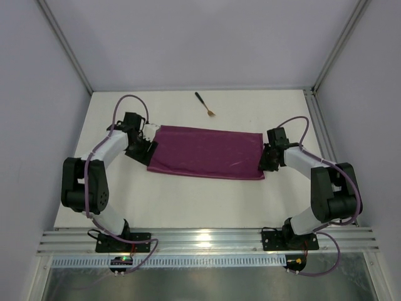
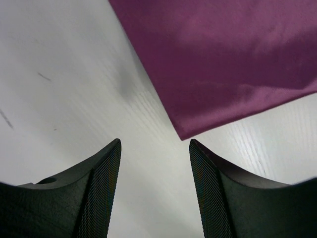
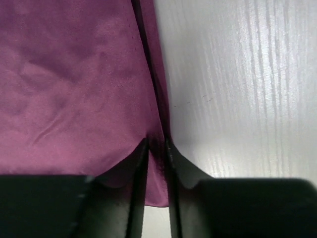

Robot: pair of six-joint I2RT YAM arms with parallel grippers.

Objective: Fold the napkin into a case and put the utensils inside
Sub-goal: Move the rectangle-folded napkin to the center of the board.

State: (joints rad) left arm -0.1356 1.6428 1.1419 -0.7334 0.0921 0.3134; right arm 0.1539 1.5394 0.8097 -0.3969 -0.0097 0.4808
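Napkin (image 1: 207,152) lies flat on table (image 1: 188,194) w/ right gripper (image 3: 157,145) pinching its right edge & left gripper (image 2: 155,145) spread wide, empty, just off its corner.

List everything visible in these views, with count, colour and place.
napkin: one, magenta-purple, lying flat in the middle.
utensil: one, gold head, black handle, behind the napkin; fork or knife unclear.
table: one, white, under everything.
rail: one, silver, along the near edge.
left arm, right arm: black and white, at the napkin's ends.
left gripper: one, black, open, just off a left corner of the napkin.
right gripper: one, black, shut on the napkin's right edge.
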